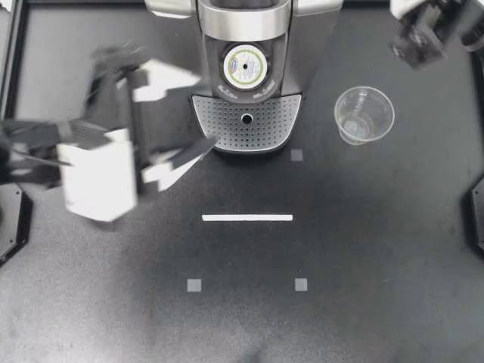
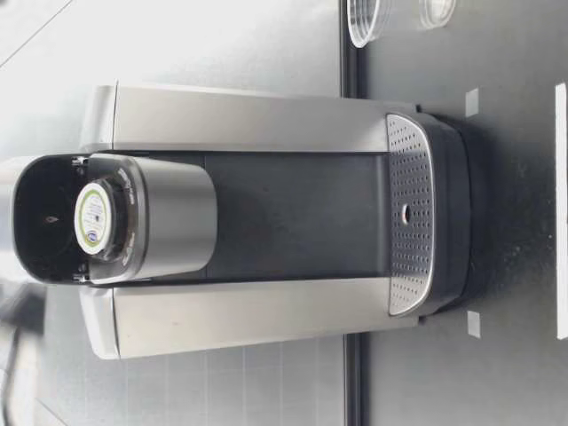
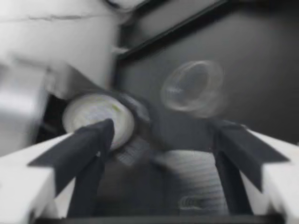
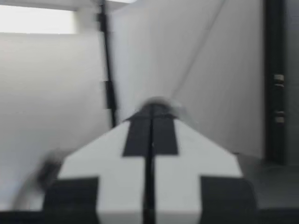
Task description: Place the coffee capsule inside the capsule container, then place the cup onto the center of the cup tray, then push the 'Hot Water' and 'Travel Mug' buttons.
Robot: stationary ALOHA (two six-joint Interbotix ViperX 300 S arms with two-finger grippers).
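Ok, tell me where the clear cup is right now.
In the top view the clear cup stands upright on the table, to the right of the cup tray and apart from it.

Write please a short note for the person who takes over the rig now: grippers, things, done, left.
Left gripper: open, empty, beside the cup tray.
Right gripper: shut, at the far right, away from the cup.
Coffee capsule sits in the capsule container: done.
Cup stands upright on the table, right of the machine, not on the tray.
To do: cup onto tray centre, then both buttons.
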